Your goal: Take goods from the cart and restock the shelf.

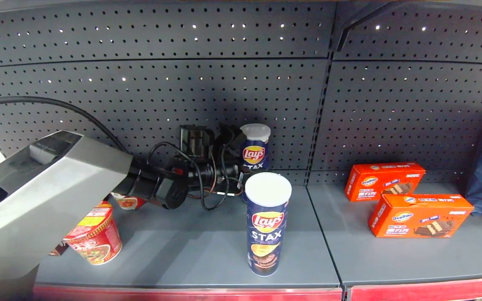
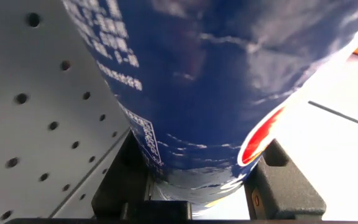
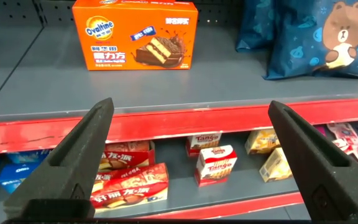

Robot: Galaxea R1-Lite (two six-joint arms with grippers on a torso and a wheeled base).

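Now L end effector (image 2: 194,186) pinches rear chip can (image 1: 255,152); R end effector (image 3: 191,155) spread.

A dark grey pegboard wall (image 1: 224,83) backs the grey shelf (image 1: 182,251), light seemingly glinting through some holes.

The shelf (image 1: 191,246) holds a chip can (image 1: 266,225), noodle cup (image 1: 95,236) and orange boxes (image 1: 420,215).
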